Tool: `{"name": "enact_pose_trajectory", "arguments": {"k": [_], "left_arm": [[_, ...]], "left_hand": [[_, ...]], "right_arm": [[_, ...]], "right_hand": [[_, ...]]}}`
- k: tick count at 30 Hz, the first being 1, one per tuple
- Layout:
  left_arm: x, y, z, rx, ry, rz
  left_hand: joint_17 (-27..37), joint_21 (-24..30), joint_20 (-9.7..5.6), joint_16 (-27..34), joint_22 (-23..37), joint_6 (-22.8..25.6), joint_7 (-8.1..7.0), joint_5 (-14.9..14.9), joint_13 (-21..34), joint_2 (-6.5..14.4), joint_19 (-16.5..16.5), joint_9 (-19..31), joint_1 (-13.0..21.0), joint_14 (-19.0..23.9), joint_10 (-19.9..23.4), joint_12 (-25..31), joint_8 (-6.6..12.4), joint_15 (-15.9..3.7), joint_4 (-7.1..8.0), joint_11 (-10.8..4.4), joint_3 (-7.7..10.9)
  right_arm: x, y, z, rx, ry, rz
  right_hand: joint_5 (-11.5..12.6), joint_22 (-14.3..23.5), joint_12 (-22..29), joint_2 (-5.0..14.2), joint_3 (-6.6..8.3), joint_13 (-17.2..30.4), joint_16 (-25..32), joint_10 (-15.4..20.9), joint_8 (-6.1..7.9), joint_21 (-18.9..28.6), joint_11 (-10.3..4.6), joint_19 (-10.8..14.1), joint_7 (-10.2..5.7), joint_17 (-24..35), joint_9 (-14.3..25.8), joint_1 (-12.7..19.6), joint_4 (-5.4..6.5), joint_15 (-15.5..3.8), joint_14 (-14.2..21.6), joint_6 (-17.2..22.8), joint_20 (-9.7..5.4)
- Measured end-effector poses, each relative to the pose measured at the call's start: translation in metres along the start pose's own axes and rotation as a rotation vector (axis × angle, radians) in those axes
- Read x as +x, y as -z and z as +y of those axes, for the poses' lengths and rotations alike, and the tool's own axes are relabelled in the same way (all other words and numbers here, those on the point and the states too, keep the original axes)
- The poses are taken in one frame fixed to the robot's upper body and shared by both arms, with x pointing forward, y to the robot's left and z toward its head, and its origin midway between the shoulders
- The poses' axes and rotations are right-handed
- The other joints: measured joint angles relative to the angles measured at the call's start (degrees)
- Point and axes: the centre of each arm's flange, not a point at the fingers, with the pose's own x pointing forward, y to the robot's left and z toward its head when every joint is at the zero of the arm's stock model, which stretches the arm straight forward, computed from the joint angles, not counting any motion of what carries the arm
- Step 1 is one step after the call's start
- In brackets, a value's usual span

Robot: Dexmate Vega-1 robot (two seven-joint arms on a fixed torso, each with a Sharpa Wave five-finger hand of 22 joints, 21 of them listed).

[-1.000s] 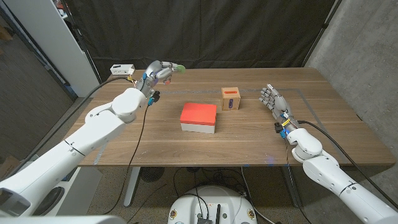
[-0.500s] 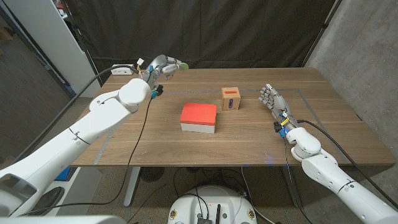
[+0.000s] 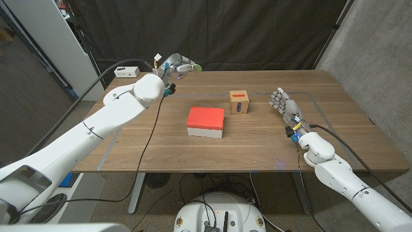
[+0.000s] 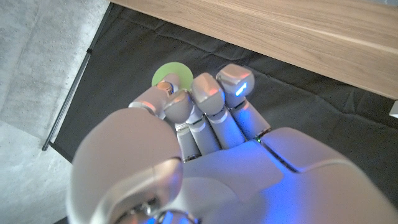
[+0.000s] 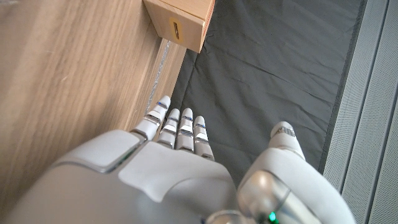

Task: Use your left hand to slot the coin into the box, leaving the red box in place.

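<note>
Over the last second the left hand (image 3: 175, 65) has stayed about level in the air and swung toward the middle, its fingers pinching the small round pale-green coin (image 3: 196, 67), which the left wrist view shows at the fingertips (image 4: 180, 102). The coin is now in the air over the far edge, nearer the small cardboard box with the red slotted top (image 3: 239, 101) but well apart from it, so I judge the carry under way with alignment over the slot to come. The flat red-topped box (image 3: 206, 122) has not moved, and the right hand (image 3: 284, 105) waits near the cardboard box, fingers apart and holding nothing.
</note>
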Motion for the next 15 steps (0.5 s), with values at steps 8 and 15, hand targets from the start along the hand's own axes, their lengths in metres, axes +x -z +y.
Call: {"name": "enact_pose_trajectory", "arguments": {"k": [8, 15], "left_arm": [[0.015, -0.022, -0.007, 0.079, 0.052, -0.006], [0.021, -0.033, -0.013, 0.14, 0.083, 0.009]], "left_hand": [[0.1, 0.0, 0.0, 0.0, 0.0, 0.4, -0.08, 0.0, 0.3, -0.3, 0.0, 0.1, 0.3, 0.0, 0.1, 0.0, -0.04, 0.0, 0.08, 0.05, -0.08], [0.2, -0.2, 0.0, -0.2, -0.1, 0.4, -0.02, 0.0, -0.1, -0.1, 0.0, 0.3, 0.5, 0.0, 0.1, 0.0, -0.03, 0.0, -0.06, 0.06, -0.26]], "right_arm": [[0.001, 0.001, -0.001, 0.016, -0.003, -0.007], [0.001, 0.004, -0.002, 0.025, -0.002, -0.008]], "right_hand": [[0.0, 0.0, -0.2, 0.0, 0.0, 0.0, 0.0, 0.0, -0.28, 0.0, 0.0, 0.0, 0.0, 0.0, 0.0, 0.0, 0.0, 0.0, 0.0, 0.0, 0.0], [0.0, 0.0, -0.2, 0.0, 0.0, 0.0, 0.0, 0.0, -0.28, 0.0, 0.0, 0.2, 0.0, 0.0, 0.0, 0.0, 0.0, 0.0, 0.0, 0.0, -0.2]]}}
